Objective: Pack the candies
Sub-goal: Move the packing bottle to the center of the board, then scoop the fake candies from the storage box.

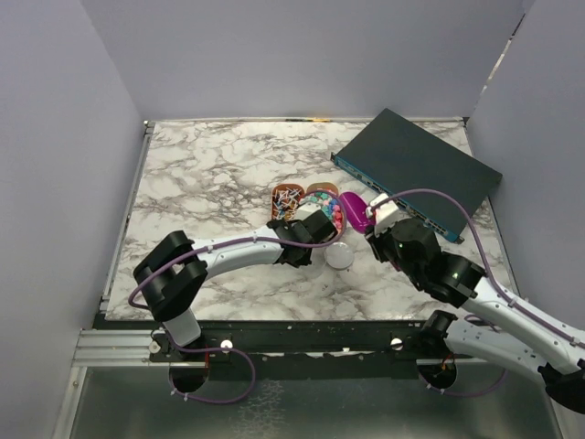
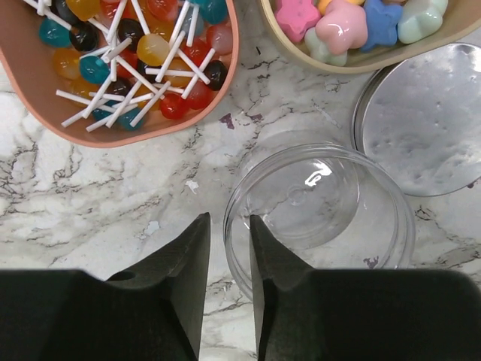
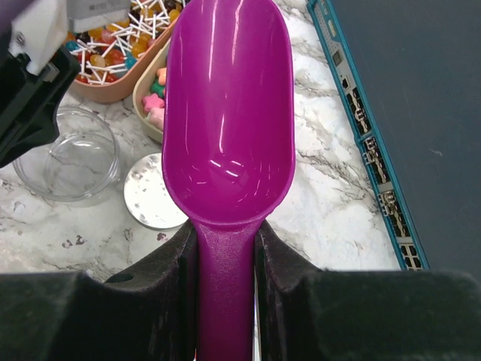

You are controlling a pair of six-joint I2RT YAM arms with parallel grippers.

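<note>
Candies, chunky pastel pink, blue, green: heaped in beige oval bowl, mid white marble worktop, beside salmon tray of lollipops. Clear plastic jar empty, near bowl; round silver lid off, alongside. Right gripper pinching handle of glossy purple scoop, nothing in it. Left gripper narrowly spread astride jar's near rim, no clamp seen. Best: steady jar first, dig scoop low into bowl, skip lollipops, tip slowly over jar mouth.

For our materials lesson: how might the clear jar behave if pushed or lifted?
The jar looks thin, clear and empty, so probably light. On the smooth table it would likely slide rather than tip. Its wall may flex when squeezed.
</note>
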